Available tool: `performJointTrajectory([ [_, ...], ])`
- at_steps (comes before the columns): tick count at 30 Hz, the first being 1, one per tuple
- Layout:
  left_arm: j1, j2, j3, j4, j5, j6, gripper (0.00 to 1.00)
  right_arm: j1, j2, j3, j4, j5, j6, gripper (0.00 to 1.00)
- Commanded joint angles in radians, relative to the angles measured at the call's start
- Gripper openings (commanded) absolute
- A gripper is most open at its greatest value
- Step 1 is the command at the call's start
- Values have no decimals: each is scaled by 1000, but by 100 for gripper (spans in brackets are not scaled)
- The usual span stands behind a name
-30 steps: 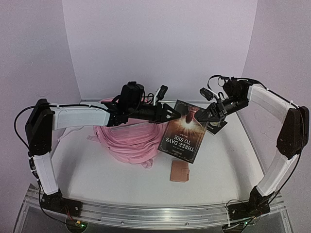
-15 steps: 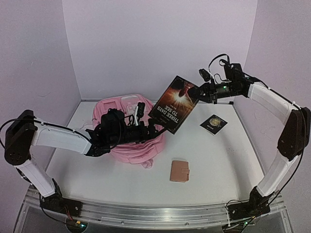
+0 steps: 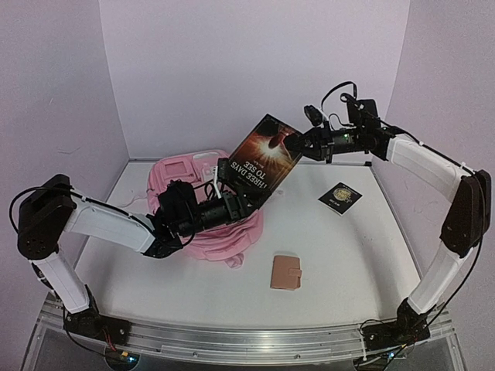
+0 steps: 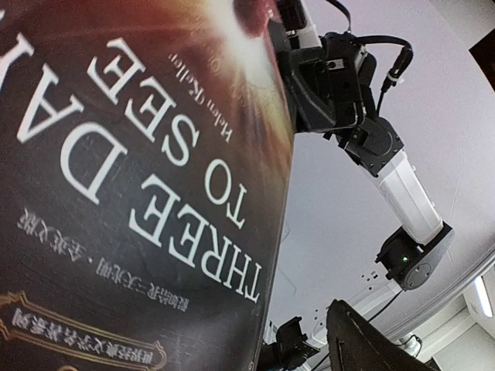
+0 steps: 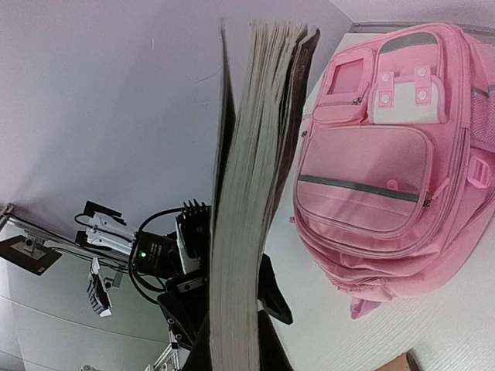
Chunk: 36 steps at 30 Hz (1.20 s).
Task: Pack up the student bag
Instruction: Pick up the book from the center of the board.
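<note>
While the right gripper (image 3: 300,145) is clenched on one corner of the book (image 3: 259,164), the paperback hangs tilted in the air, its glossy dark cover bearing white block letters and an orange glow. Seen edge-on from the right wrist, the page block (image 5: 244,193) is a thick, cream, finely ribbed slab running away from the clamping fingers. The left gripper (image 3: 241,203) stands released at the opposite, lower edge; its black fingers (image 5: 272,297) are spread to either side of the pages, and contact cannot be told. Beneath and behind the left fingers lies the student bag (image 3: 179,171), a soft pink fabric backpack with rounded zip pockets and a grey stripe, slumped on the white table (image 3: 348,255). Well apart from both grippers lie a small tan wallet (image 3: 286,272) and a flat black square with a gold emblem (image 3: 340,197)
</note>
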Motion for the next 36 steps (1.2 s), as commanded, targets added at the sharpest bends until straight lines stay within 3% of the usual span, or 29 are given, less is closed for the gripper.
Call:
performJointTrajectory([
  [1, 4, -42, -64, 154, -72, -2, 74, 17, -48, -27, 92, -63, 31, 0],
  [6, 5, -84, -137, 223, -122, 1, 54, 29, -52, -61, 107, -71, 40, 0],
  [15, 5, -111, -189, 312, -167, 9, 9, 81, -9, -119, 133, -59, 40, 1],
  [17, 5, -127, -208, 315, -185, 6, 1, 80, 16, -94, 129, -22, 22, 21],
  [19, 5, -157, -237, 309, -232, 5, 0, 71, 58, -58, 121, 28, 2, 56],
  [21, 5, -206, -276, 289, -283, 8, 0, 56, 120, 2, 95, 74, -24, 73],
  [26, 3, -393, -341, 109, -384, 47, 0, 46, 307, 244, -93, 277, -196, 78],
  [36, 0, -645, -351, -191, -446, 114, 0, 57, 753, 730, -230, 549, -340, 79],
])
